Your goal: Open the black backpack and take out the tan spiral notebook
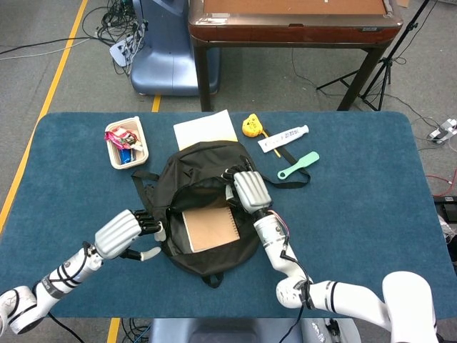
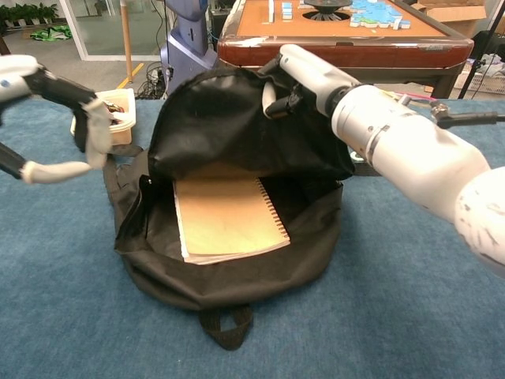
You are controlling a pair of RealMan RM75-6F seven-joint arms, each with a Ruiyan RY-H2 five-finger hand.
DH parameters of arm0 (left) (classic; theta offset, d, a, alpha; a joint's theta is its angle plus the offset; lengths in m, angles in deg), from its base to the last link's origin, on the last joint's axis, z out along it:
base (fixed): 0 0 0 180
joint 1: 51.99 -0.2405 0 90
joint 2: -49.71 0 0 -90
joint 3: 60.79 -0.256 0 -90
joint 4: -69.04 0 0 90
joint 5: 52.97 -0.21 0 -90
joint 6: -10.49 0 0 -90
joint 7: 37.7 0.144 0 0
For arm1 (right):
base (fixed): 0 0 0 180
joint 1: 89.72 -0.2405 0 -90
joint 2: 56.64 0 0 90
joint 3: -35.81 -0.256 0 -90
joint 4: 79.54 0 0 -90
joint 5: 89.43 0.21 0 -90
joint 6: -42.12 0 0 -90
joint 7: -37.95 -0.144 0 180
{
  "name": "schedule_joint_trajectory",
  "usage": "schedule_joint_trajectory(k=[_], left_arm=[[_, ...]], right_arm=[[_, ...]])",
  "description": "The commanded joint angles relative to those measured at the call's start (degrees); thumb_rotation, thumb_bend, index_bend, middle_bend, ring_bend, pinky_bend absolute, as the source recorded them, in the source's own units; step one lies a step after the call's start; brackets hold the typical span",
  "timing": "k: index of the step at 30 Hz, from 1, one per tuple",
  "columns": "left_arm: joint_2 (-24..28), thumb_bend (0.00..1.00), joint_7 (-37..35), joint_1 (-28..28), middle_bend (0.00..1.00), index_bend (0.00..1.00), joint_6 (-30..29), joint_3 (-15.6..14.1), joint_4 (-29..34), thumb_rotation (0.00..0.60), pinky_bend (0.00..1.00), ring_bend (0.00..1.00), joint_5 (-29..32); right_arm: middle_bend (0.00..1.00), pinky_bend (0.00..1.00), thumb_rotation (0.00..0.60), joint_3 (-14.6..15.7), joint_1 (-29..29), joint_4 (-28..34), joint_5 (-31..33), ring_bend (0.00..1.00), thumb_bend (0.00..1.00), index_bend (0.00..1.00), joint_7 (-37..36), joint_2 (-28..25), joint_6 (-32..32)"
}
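Head view: the black backpack lies at the centre of the frame on the blue desk, its flap raised. The right hand grasps the flap's upper right edge. Inside lies the tan spiral notebook, flat and exposed. The left hand, lower left, sits beside the bag's left rim with fingers curled; whether it grips fabric I cannot tell.

Chest view: the right hand holds the flap up at top centre; the notebook rests in the open compartment. The left hand hangs at upper left, near a small tray.

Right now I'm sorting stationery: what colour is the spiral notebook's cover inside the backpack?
Tan spiral notebook, plain cover; chest view shows it best.
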Motion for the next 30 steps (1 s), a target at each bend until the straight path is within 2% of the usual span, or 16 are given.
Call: schedule_joint_trajectory(k=[1, 4, 8, 10, 14, 22, 30], left_arm=[[-5.1, 0.28, -1.4, 3.5, 0.57, 0.51, 0.2, -0.7, -6.7, 0.6, 0.5, 0.54, -1.6], [-8.8, 0.28, -1.5, 5.3, 0.56, 0.5, 0.3, -1.3, -13.1, 0.6, 0.5, 0.53, -1.7], [-13.2, 0.28, -2.6, 7.1, 0.49, 0.44, 1.1, -3.0, -21.4, 0.6, 0.46, 0.49, -1.5], [-15.2, 0.28, -2.2, 7.8, 0.46, 0.4, 0.9, -3.7, -25.2, 0.6, 0.42, 0.44, -1.7], [-19.3, 0.28, -2.0, 8.6, 0.31, 0.3, 0.7, -5.5, -33.0, 0.6, 0.32, 0.3, -1.8], [-26.1, 0.26, 0.5, 9.4, 0.12, 0.15, -2.0, -8.9, -46.9, 0.6, 0.22, 0.15, -2.3], [-30.2, 0.23, 1.5, 11.0, 0.11, 0.14, -2.2, -11.4, -53.5, 0.6, 0.2, 0.15, -1.6]], right_arm=[[0.46, 0.07, 0.6, -1.2, -0.5, -0.5, 1.1, 0.28, 0.89, 0.63, -1.0, 0.6, 0.2], [0.45, 0.07, 0.6, -1.9, -0.8, -0.2, 2.0, 0.28, 0.89, 0.62, -1.6, 0.6, 0.0], [0.44, 0.07, 0.6, -2.3, -1.1, -0.1, 2.6, 0.28, 0.9, 0.61, -1.8, 0.6, 0.2], [0.44, 0.07, 0.6, -2.4, -1.2, -0.2, 3.0, 0.28, 0.9, 0.61, -1.7, 0.6, 0.1], [0.43, 0.07, 0.6, -2.5, -1.5, -0.3, 4.3, 0.28, 0.9, 0.6, -1.7, 0.6, -0.4], [0.43, 0.07, 0.6, -2.0, -1.6, -0.3, 5.9, 0.28, 0.9, 0.6, -1.3, 0.5, -0.9], [0.42, 0.07, 0.6, -2.2, -2.3, -0.9, 7.5, 0.28, 0.9, 0.59, -1.4, 0.8, -1.8]])
